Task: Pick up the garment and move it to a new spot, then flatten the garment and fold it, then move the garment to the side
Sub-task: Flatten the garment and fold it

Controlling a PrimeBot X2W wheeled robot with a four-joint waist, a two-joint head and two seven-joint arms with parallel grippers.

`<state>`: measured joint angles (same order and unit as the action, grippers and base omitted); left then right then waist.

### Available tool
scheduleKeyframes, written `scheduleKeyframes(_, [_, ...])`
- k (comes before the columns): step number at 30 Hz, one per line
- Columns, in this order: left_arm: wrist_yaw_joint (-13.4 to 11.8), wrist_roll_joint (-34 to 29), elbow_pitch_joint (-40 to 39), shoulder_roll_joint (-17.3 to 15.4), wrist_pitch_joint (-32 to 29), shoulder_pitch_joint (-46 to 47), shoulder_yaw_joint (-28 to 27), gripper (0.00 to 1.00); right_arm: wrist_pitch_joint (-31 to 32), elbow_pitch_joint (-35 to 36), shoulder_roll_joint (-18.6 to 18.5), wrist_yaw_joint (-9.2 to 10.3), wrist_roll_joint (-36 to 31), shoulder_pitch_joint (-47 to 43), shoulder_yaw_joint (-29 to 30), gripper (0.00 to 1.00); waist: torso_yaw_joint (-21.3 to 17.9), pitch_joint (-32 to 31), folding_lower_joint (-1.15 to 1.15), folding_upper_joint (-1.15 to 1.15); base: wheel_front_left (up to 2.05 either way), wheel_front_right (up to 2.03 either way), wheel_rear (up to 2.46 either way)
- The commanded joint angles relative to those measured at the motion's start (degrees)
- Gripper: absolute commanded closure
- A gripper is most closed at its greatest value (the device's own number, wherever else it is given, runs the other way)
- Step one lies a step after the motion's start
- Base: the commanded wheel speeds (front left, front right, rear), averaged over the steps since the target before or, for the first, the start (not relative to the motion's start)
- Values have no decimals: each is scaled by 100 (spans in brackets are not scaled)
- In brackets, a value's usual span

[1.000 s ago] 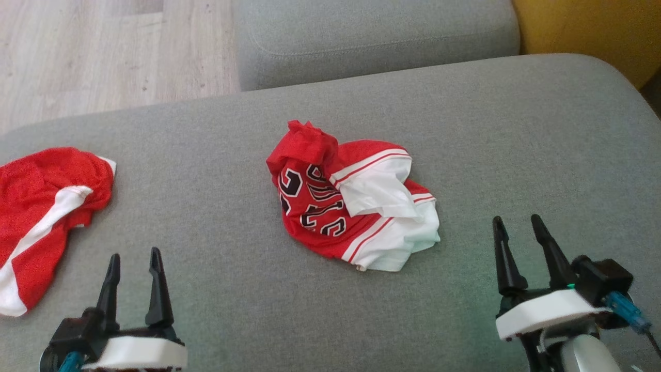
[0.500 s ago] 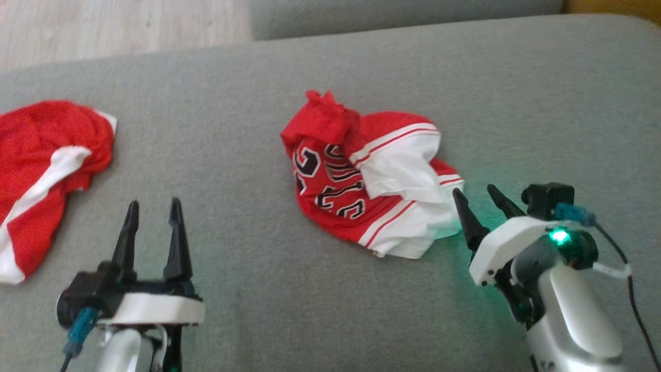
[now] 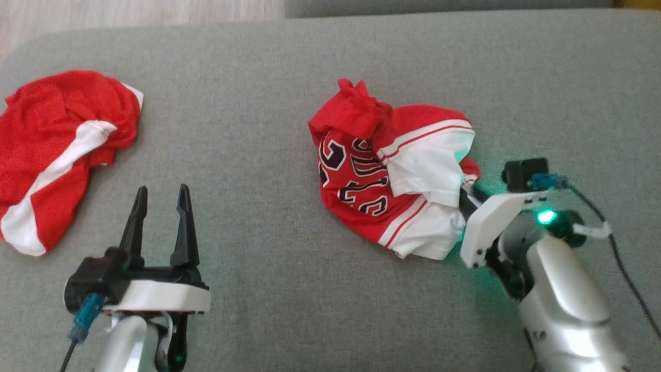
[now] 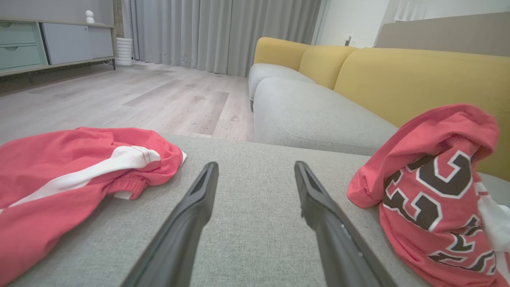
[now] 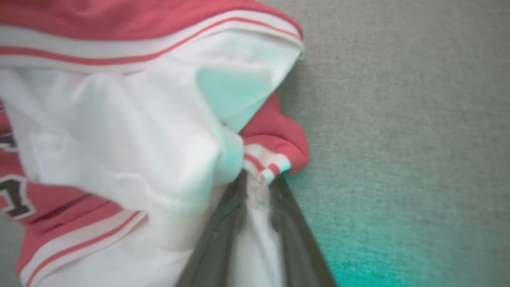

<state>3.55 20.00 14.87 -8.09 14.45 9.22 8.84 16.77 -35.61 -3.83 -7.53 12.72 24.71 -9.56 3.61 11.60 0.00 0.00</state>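
The right gripper point(image 5: 259, 187) pinches a white fold at the edge of the jersey point(image 3: 392, 175), which lies crumpled in the middle of the sofa point(image 3: 289, 77). The left gripper point(image 3: 161, 188) hangs open, well apart. The pinch looks thin, so the cloth may slip out on lifting. The sofa is grey and woven; beyond it is a wooden floor point(image 4: 139, 91).

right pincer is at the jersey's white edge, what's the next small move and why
Probably lift the right pincer slightly: white fabric of the jersey sits pinched between its jaws, while the rest lies crumpled on the cushion. The left pincer is open.
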Motion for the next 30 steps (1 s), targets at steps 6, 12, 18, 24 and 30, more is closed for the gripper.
scheduleKeyframes(6, [58, -95, -107, -17, 54, -52, -247, 0, -328, 1049, 95, 4, 744, -99, -500, 100, -77, -497, 0, 0, 0, 0, 0])
scheduleKeyframes(12, [39, -96, -168, -15, 54, -219, -327, 0, 13, 2540, 95, 4, 1682, 419, -1414, 100, -208, -706, 0, 0, 0, 0, 0])
scheduleKeyframes(18, [27, -103, -284, -5, 54, -191, -359, 0, -77, 2873, 95, 4, 3047, 1645, -2237, 100, -242, -572, 0, 0, 0, 0, 0])
scheduleKeyframes(24, [29, -128, -311, 38, 54, -145, -342, 0, -1616, 2587, 95, 4, 4233, 3209, -2398, 100, -219, -479, 0, 0, 0, 0, 0])
scheduleKeyframes(30, [16, -138, -305, 63, 54, -187, -381, 0, -2504, 1945, 95, 4, 4318, 3756, -2096, 100, -290, -521, 0, 0, 0, 0, 0])
